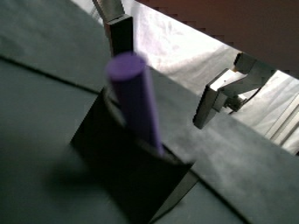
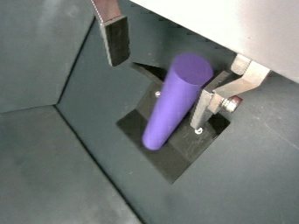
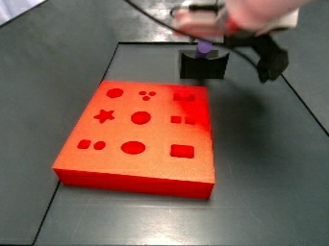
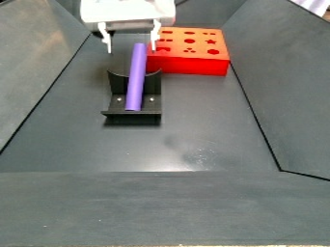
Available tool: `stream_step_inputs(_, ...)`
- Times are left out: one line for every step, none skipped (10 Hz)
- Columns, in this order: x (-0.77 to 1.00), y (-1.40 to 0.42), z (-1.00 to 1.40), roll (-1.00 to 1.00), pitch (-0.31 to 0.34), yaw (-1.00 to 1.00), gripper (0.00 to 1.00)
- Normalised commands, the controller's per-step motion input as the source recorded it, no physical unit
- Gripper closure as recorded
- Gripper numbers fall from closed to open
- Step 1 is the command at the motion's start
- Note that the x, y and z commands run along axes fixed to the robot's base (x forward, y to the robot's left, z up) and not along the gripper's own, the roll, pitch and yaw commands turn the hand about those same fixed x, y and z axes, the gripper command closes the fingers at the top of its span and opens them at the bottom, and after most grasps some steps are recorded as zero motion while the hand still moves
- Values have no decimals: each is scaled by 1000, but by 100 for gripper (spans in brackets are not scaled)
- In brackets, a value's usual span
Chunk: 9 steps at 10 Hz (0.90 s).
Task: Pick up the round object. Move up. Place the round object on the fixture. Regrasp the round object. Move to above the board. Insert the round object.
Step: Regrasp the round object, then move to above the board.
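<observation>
Purple round object (image 4: 135, 71), smooth and slender, leaned tilted on the dark fixture (image 4: 134, 104), lower end on the base plate, upper end between the parted fingers of the gripper (image 4: 126, 41), neither touching; orange-red board (image 4: 190, 50) with cut-outs lay flat just beyond.

- My gripper (image 4: 129, 41) hangs above the fixture (image 4: 133, 104), its fingers (image 2: 114, 39) apart on either side of the round object (image 4: 134, 73).
- The round object leans on the fixture, upper end between my fingers.
- In a side view the board (image 4: 191, 50) lies behind and right of the fixture, apart.
</observation>
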Motion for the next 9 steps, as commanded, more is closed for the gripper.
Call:
stream_step_inputs(56, 8, -415, 53, -6, -39, 0)
stream_step_inputs(61, 6, -255, 53, 7, -28, 0)
stream_step_inputs(0, 0, 0, 0, 0, 0, 100)
stream_step_inputs(-64, -156, 1000, 214, 119, -467, 100)
stream_step_inputs(-64, -156, 1000, 211, 120, -460, 100)
stream_step_inputs(-74, -138, 1000, 162, 165, -348, 100)
stream_step_inputs(-73, -119, 1000, 93, 227, -264, 100)
stream_step_inputs(-64, -107, 1000, 45, 285, -150, 100)
stream_step_inputs(-61, -106, 1000, 16, 314, -43, 100)
